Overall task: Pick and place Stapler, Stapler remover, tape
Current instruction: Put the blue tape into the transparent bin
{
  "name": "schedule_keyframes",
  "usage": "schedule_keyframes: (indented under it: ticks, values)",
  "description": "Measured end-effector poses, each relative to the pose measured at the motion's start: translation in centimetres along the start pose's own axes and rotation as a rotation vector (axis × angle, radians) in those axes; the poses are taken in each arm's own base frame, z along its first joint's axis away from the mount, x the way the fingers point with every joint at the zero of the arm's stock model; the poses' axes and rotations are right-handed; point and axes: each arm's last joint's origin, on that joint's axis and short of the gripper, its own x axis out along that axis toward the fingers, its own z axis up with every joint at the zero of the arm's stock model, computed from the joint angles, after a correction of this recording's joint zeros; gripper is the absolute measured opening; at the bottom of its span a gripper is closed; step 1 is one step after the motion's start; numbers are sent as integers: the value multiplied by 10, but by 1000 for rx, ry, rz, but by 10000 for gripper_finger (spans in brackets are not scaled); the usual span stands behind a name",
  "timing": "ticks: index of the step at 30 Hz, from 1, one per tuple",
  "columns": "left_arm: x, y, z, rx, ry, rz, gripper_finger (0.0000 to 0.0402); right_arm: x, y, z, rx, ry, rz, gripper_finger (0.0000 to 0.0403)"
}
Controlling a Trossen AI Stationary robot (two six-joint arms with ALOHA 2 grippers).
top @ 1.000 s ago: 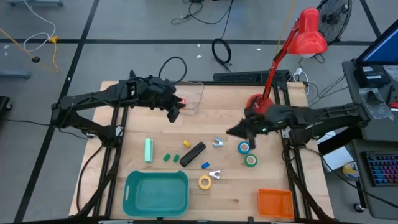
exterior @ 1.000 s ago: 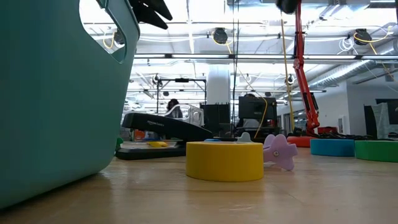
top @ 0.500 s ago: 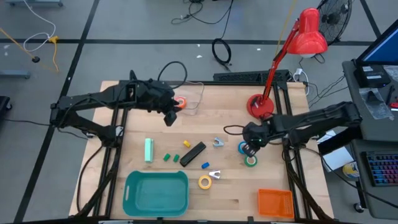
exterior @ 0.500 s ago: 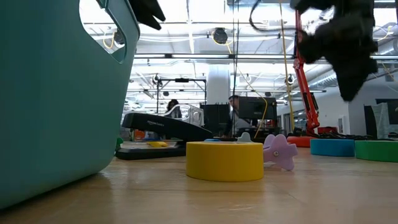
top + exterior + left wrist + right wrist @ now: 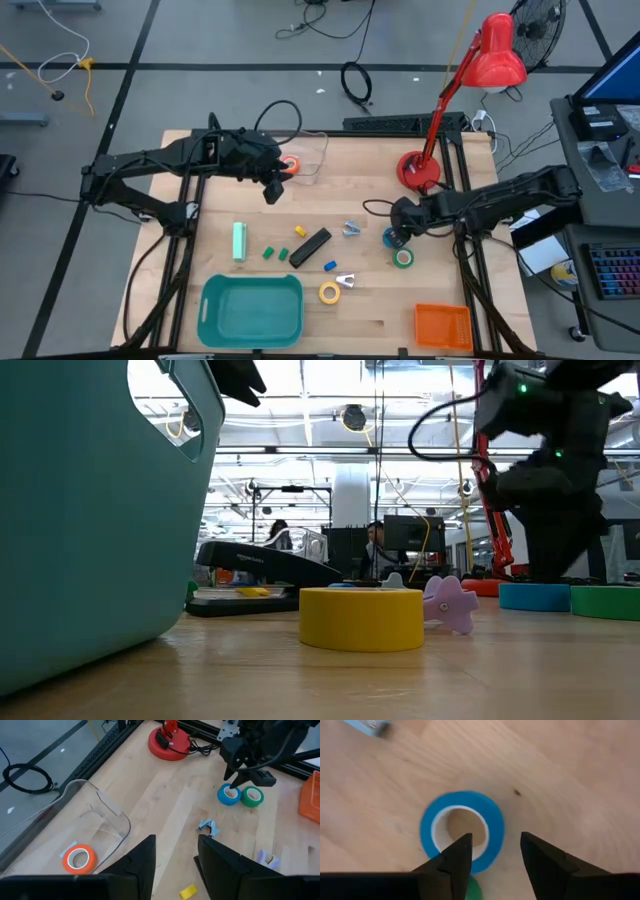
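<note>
The right gripper [image 5: 487,851] hangs open right over the blue tape [image 5: 462,830], beside the green tape [image 5: 403,258]. The high and left wrist views show the orange tape [image 5: 78,858] by a clear box [image 5: 95,822], past the open left gripper [image 5: 175,851].

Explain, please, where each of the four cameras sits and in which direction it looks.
High view: above the table, looking straight down; both arms show.
Low view: at table-top height, looking level across; the right arm comes down by the blue tape.
Left wrist view: on the left arm, past its fingers toward the orange tape.
Right wrist view: directly over the blue tape; own fingers show.
Shared: all four show the blue tape.
</note>
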Motion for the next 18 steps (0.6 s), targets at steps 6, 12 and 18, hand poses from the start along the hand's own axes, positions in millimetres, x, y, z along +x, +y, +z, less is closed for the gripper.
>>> schedule_keyframes:
  ticks: [6,12,18]
  values:
    - [0,0,0,2,0,0,147,12,-7,-5,28,6,5,163]
    - [0,0,0,2,0,0,147,24,-13,-9,82,-12,23,125]
    - [0,0,-1,3,8,13,147,17,-3,-1,70,-65,45,39]
